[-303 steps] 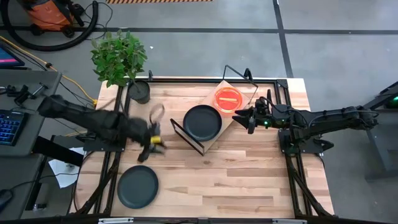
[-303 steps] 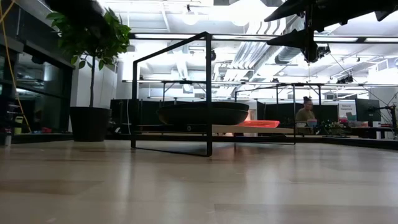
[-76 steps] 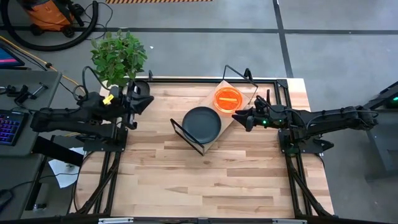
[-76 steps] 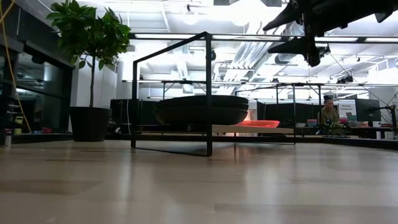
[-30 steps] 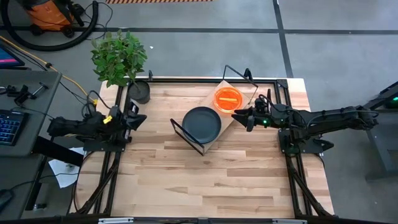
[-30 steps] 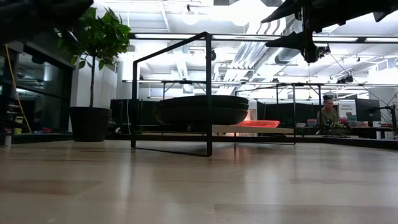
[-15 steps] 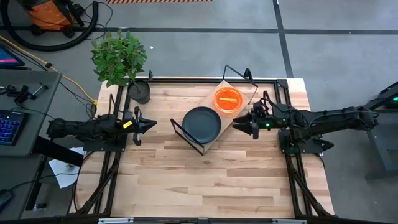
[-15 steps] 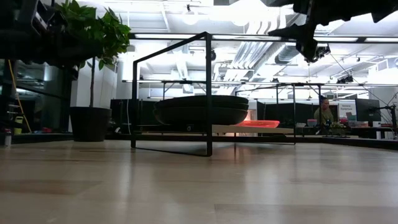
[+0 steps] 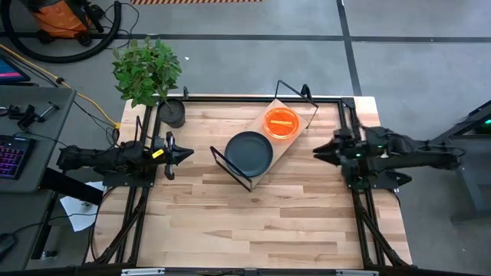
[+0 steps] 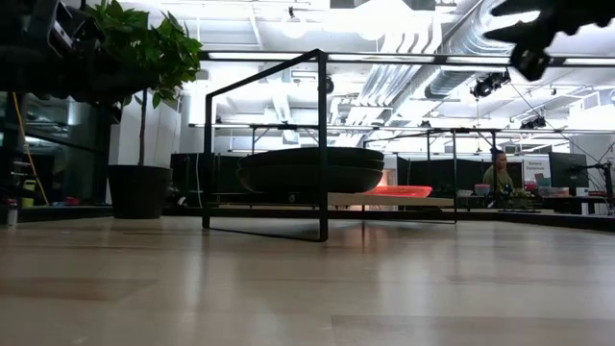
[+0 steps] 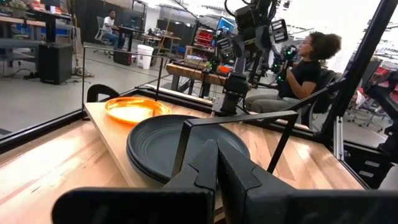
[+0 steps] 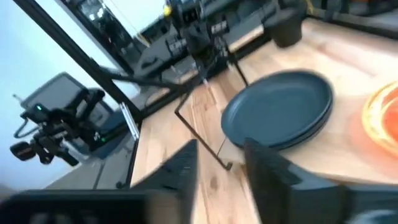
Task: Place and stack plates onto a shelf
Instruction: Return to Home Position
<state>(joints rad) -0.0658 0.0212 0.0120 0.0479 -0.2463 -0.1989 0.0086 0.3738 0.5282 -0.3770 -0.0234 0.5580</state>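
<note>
The shelf [image 9: 268, 165], a light wooden board on a black wire frame, stands slantwise at the middle of the table's far half. A stack of dark grey plates [image 9: 249, 151] rests on the shelf's near-left part, and orange plates [image 9: 281, 123] lie on its far-right part. My left gripper [image 9: 186, 154] hovers shut, left of the shelf, pointing at it. In the left wrist view its fingers [image 11: 217, 171] sit together before the grey plates [image 11: 180, 146]. My right gripper [image 9: 316, 152] hangs right of the shelf, open and with nothing between its fingers [image 12: 267, 168].
A potted plant [image 9: 173, 113] stands at the table's far left corner. The black wire frame [image 10: 322, 144] rises above the shelf board at its ends. A person [image 11: 305, 62] sits beyond the table's right side. Bare wooden tabletop [image 9: 253, 222] fills the near half.
My right gripper has drawn back from beside the orange plates toward the table's right edge, rising a little. My left gripper has gone a short way toward the shelf, then kept still. The grey plate that lay on the table's near-left part is now on the shelf's stack.
</note>
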